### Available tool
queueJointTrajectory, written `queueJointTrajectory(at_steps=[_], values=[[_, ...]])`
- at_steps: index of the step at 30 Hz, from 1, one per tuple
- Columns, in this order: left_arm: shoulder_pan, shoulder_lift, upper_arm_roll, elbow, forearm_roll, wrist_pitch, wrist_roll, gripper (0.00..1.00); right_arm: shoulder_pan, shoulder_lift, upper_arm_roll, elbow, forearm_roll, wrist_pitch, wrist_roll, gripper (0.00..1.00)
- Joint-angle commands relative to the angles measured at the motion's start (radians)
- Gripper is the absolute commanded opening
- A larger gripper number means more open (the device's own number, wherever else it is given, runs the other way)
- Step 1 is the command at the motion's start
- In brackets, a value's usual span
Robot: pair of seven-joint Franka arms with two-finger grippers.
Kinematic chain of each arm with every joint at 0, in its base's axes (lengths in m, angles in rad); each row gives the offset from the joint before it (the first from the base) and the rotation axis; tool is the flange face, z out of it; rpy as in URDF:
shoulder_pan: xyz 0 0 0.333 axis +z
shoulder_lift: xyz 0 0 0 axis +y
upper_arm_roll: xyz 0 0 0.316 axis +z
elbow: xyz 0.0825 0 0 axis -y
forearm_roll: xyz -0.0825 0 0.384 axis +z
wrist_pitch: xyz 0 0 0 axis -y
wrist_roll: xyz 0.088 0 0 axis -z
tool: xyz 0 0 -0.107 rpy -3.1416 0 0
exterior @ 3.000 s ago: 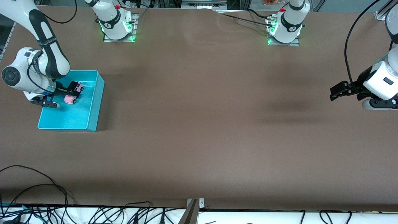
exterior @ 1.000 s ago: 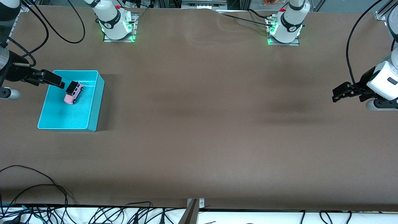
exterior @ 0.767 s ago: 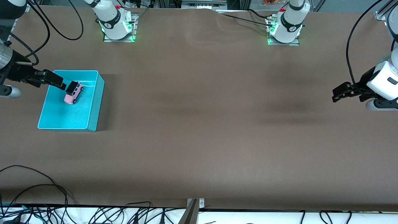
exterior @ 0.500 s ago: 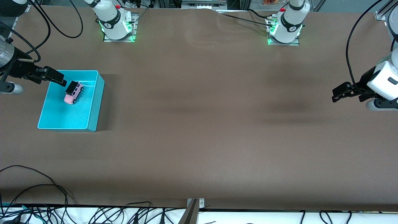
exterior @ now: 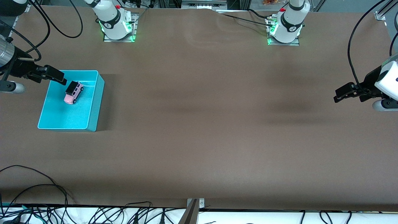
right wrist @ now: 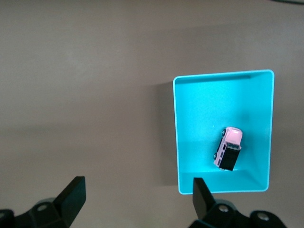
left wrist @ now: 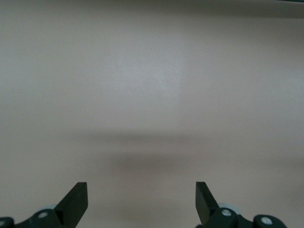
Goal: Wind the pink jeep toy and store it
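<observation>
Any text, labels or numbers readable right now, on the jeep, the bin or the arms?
No text reads anywhere.
Pink jeep toy: no lettering visible.
Teal bin: plain, unmarked.
Round dark marks on the arm bases: too small to read.

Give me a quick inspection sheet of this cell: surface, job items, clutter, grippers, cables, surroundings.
Surface: brown table cover, with a ripple near the arm bases.
Job's things: small pink jeep toy with black roof sits on its wheels inside the open teal plastic bin, toward the right arm's end of the table; also seen in the right wrist view.
Clutter: nothing seen.
Grippers: right gripper open, empty, over the bin's rim; left gripper open, empty, waiting over bare table at the left arm's end.
Cables: black cables bundled along the edge nearest the front camera; more run to the arm bases.
Surroundings: green-lit arm bases.
</observation>
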State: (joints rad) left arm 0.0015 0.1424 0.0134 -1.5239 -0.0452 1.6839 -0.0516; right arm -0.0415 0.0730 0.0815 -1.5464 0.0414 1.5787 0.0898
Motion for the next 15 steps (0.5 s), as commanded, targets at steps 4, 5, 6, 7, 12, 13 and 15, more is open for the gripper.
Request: queueJointTrajectory(at_steps=[4,5,6,7,12,13,15], values=[[0.011,-0.006,-0.004,0.004,-0.012,-0.001,0.03,1.0,-0.008,-0.018,0.001,0.003,-0.014,-0.022,-0.082,1.0],[0.011,-0.006,-0.006,0.004,-0.012,-0.001,0.03,1.0,-0.008,-0.019,0.001,0.006,-0.015,-0.025,-0.081,1.0],[0.011,-0.004,-0.004,0.005,-0.012,-0.001,0.03,1.0,-0.008,-0.018,0.001,0.009,-0.015,-0.031,-0.079,1.0],[0.011,-0.004,-0.004,0.005,-0.012,-0.001,0.03,1.0,-0.009,-0.018,0.001,0.011,-0.015,-0.037,-0.076,1.0],[0.006,-0.004,-0.006,0.001,-0.012,-0.001,0.029,1.0,-0.012,-0.013,-0.012,0.014,-0.006,-0.037,-0.076,1.0],[0.006,-0.004,-0.006,-0.001,-0.01,-0.003,0.029,1.0,-0.012,-0.013,-0.012,0.014,-0.008,-0.037,-0.074,1.0],[0.003,-0.004,-0.007,-0.002,-0.01,-0.004,0.026,1.0,-0.012,-0.013,-0.012,0.014,-0.014,-0.037,-0.071,1.0]])
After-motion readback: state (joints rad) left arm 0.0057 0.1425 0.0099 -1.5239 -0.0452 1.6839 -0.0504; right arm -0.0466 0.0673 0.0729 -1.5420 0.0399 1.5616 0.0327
